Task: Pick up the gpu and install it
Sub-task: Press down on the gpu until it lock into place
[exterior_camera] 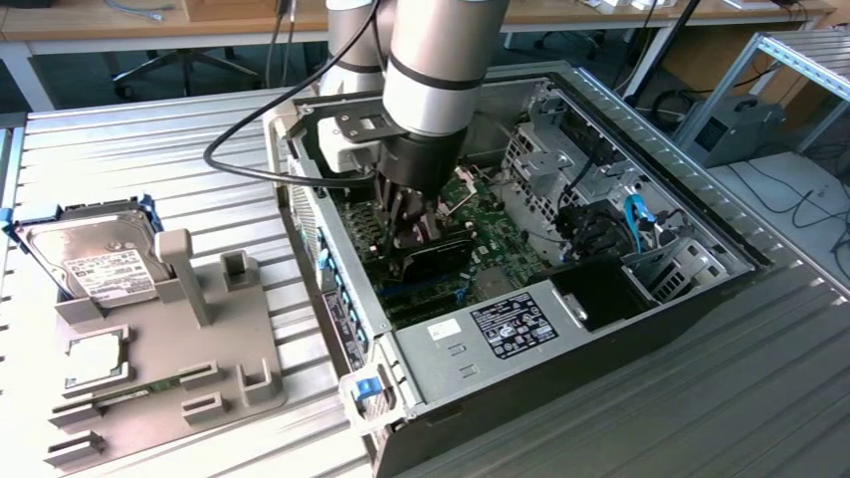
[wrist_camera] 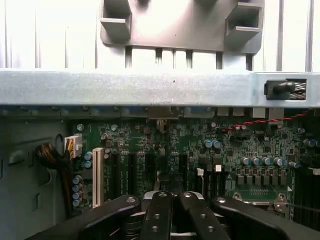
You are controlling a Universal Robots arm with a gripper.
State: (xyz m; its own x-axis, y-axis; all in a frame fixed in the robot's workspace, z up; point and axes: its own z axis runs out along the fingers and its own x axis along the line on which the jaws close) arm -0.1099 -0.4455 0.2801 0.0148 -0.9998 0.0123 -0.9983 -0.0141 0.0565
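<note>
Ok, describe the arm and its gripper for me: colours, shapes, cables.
The arm is a thick, round silver-grey tube with a black ring band near its end. Below it sits a dark bracket plate with bolt holes, then a black cylindrical wrist. A black cable loops out from the mount. The gripper has black, rounded metal fingers with small screw heads along them.

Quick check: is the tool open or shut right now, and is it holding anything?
Tool: shut, down inside the open computer case over the motherboard; whether it holds the gpu cannot be told.
</note>
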